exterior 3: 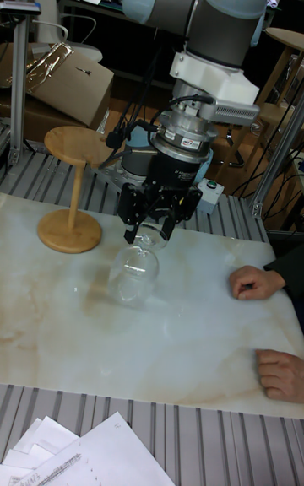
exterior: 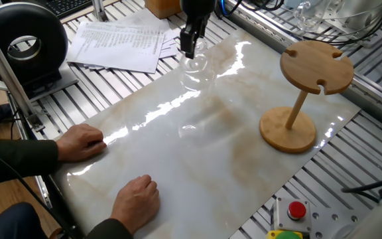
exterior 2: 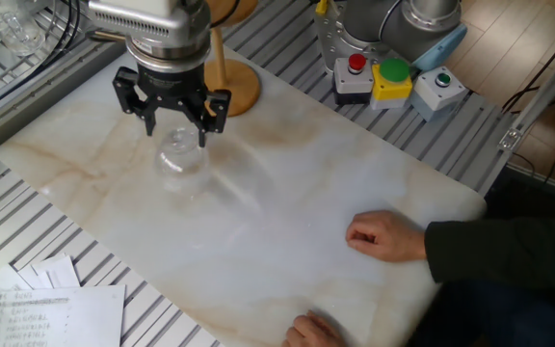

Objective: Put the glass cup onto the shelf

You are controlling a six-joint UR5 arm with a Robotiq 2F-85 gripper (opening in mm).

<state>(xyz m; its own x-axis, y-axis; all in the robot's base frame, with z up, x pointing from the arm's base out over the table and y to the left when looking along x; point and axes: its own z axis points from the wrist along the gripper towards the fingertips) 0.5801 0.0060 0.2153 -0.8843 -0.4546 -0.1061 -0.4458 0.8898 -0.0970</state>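
One slip is the risk: the gripper (exterior 3: 149, 231), clamped on the inverted glass cup (exterior 3: 133, 271) well apart from the shelf (exterior 3: 75, 148), could drop it.

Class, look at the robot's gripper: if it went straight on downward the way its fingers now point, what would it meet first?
Apart from the glass cup hanging from the gripper, probably the marble tabletop; nothing else seems to lie below.

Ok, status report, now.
Gripper shut on the glass cup, bowl hanging downward, clear of the marble table. Shelf unloaded, upright across the table. Two human hands resting at the table edge.
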